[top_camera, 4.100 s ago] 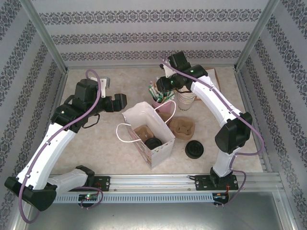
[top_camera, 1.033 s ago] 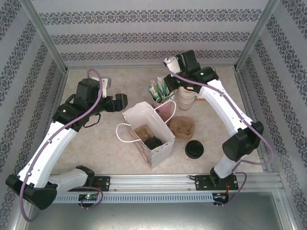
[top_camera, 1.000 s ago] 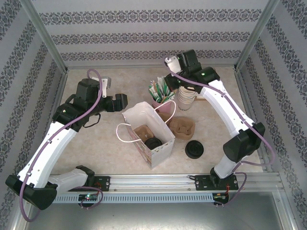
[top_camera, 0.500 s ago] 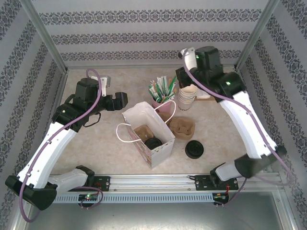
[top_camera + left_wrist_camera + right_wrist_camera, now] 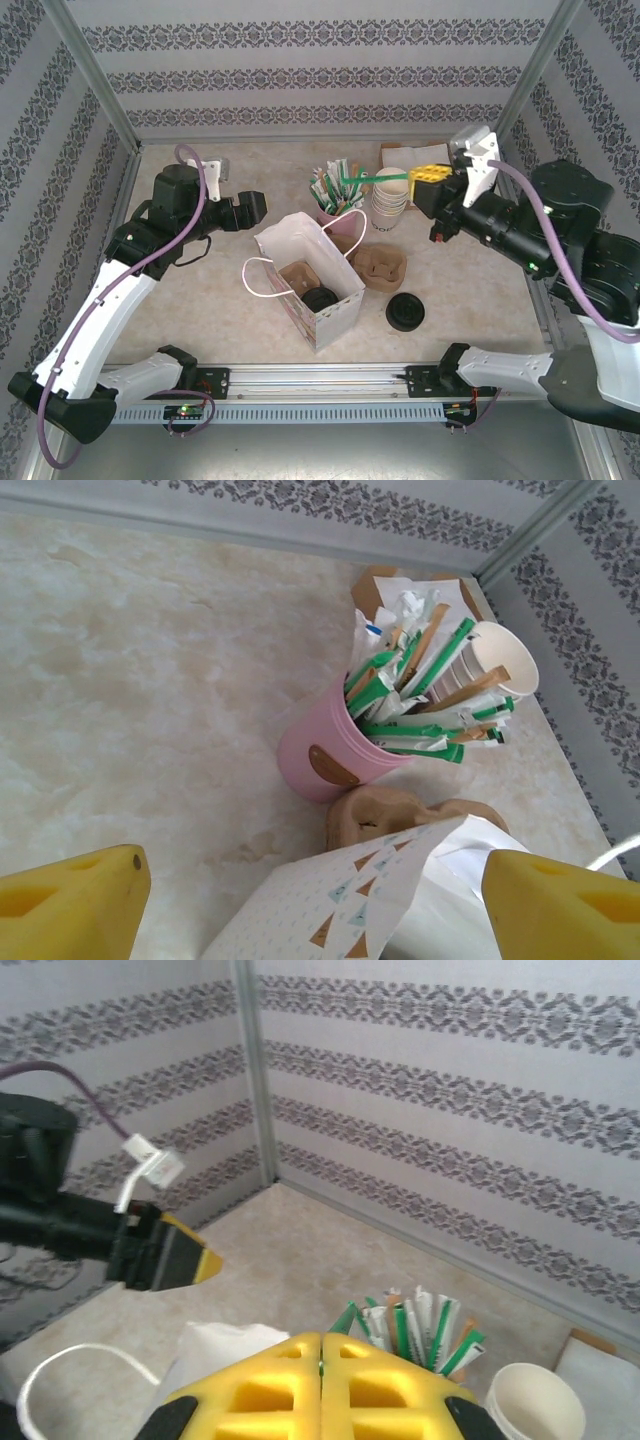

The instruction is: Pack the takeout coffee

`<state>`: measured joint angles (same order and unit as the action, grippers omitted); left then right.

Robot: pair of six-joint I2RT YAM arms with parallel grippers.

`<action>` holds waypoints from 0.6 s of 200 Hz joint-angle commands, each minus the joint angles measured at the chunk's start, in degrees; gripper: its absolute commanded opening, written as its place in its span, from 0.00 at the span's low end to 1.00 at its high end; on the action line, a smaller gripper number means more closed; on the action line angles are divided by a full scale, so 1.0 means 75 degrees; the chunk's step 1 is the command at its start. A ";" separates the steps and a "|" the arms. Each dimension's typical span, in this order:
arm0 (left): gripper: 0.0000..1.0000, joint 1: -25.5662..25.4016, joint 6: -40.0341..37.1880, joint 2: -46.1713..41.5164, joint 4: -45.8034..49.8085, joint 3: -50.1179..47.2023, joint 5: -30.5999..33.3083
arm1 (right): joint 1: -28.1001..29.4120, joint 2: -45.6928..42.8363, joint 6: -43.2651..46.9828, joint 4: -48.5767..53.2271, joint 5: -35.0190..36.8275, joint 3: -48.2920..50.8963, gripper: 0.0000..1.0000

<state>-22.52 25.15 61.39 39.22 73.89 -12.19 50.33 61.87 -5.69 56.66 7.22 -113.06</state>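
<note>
Low in the overhead view, right of centre: one stack of loose black lids [image 5: 405,312]. Just up and left, one white paper bag [image 5: 330,315], standing open, with the takeout coffee [image 5: 320,298] already inside beside a brown cardboard piece [image 5: 297,275]. One cardboard carrier [image 5: 380,268] just right of the bag. Further up, one pink holder [image 5: 330,210] of sticks and one stack of cream cups [image 5: 390,200]. Left gripper [image 5: 252,208] spread wide, holding nothing, left of the bag. Right gripper [image 5: 428,180] pinched on one green stick [image 5: 375,180], upper right. Probably adding extras now: next, carry over the bag mouth and let go.
</note>
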 commanded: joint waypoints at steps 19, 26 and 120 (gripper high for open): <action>0.85 -0.0089 -0.0149 0.0185 0.0641 0.0537 -0.0322 | 0.0455 0.0218 -0.0629 0.0493 -0.0814 0.0156 0.00; 0.85 -0.0095 -0.0175 0.0205 0.0723 0.0560 -0.0273 | 0.0558 0.0343 -0.0629 0.0590 -0.0841 0.0157 0.00; 0.85 -0.0091 -0.0258 0.0205 0.1024 0.0461 -0.0156 | 0.1605 0.2845 -0.0411 0.0898 -0.0368 0.0534 0.00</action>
<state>-22.55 24.47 62.96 44.91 76.55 -13.08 62.04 80.12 -8.43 63.99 3.55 -111.48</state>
